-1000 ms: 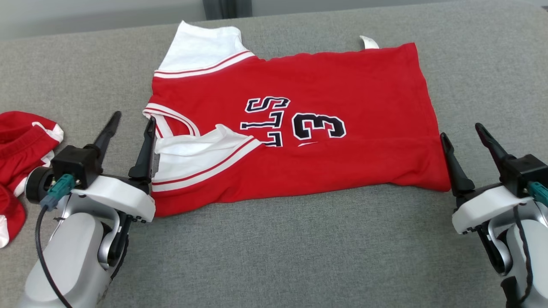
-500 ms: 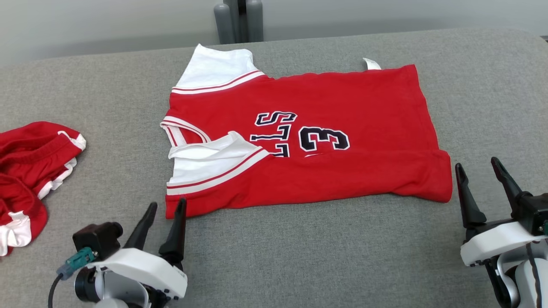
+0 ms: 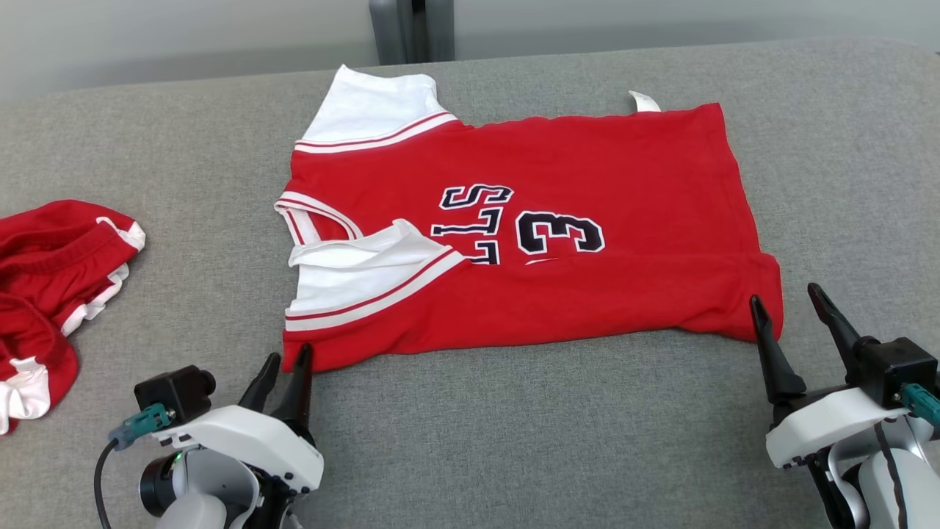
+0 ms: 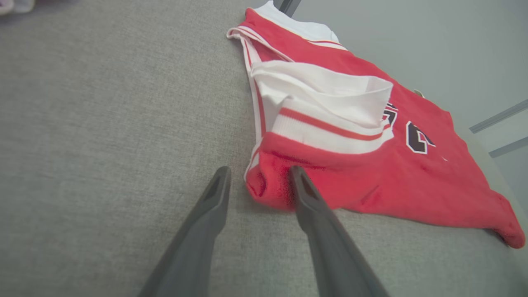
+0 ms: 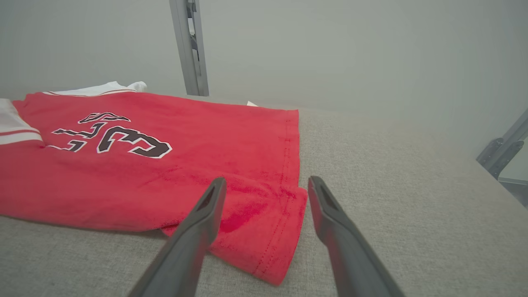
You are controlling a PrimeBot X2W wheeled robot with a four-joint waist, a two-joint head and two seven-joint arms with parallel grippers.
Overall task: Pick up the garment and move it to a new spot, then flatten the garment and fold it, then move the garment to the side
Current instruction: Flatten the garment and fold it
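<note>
The garment is a red jersey with white sleeves and black lettering, lying folded lengthwise on the grey padded surface. My left gripper is open at its near left corner. In the left wrist view that red corner sits between the left gripper's fingertips, the right finger against the fabric. My right gripper is open at the near right hem corner. In the right wrist view the right gripper straddles the garment's hem corner, with nothing clamped.
A second red and white garment lies crumpled at the far left edge. A grey metal post stands behind the surface's back edge, with a pale wall beyond. A small white tag pokes out at the jersey's far edge.
My left gripper has dropped from beside the collar to the jersey's near left corner, and its jaws have narrowed. My right gripper has edged in to the near right hem corner. The camera shifted slightly.
</note>
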